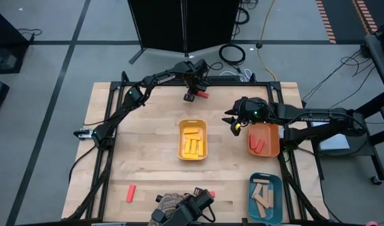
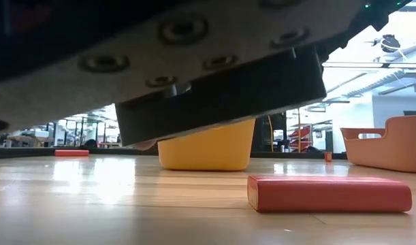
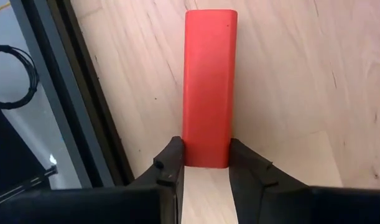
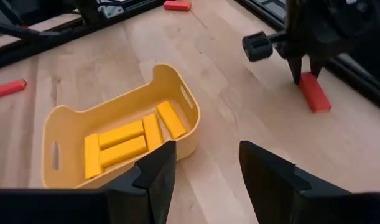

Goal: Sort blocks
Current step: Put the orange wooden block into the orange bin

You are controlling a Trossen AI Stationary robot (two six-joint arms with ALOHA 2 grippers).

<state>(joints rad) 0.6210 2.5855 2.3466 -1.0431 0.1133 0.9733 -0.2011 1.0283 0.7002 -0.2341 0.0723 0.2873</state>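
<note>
A red block (image 3: 208, 81) lies flat on the table near its far edge, and my left gripper (image 3: 206, 163) is shut on one end of it; the high view shows the gripper (image 1: 190, 95) with the block (image 1: 202, 96) beside it. My right gripper (image 4: 205, 165) hangs open over bare table between the yellow tray (image 1: 192, 139) and the orange tray (image 1: 264, 139), with nothing between its fingers. Yellow blocks (image 4: 124, 146) lie in the yellow tray, red blocks (image 1: 259, 143) in the orange tray, and tan blocks (image 1: 262, 194) in the teal tray (image 1: 265, 198). My left gripper pinches the red block at its end (image 3: 206, 157) between its two fingertips, one on each long side. The fingers come steeply from above. The block lies flat on the table and reaches away from the fingers.
A loose red block (image 1: 131, 193) lies near the table's front left. Another red block (image 2: 329, 193) lies close before the low camera. The dark table frame (image 3: 84, 112) runs just beside the left gripper at the far edge.
</note>
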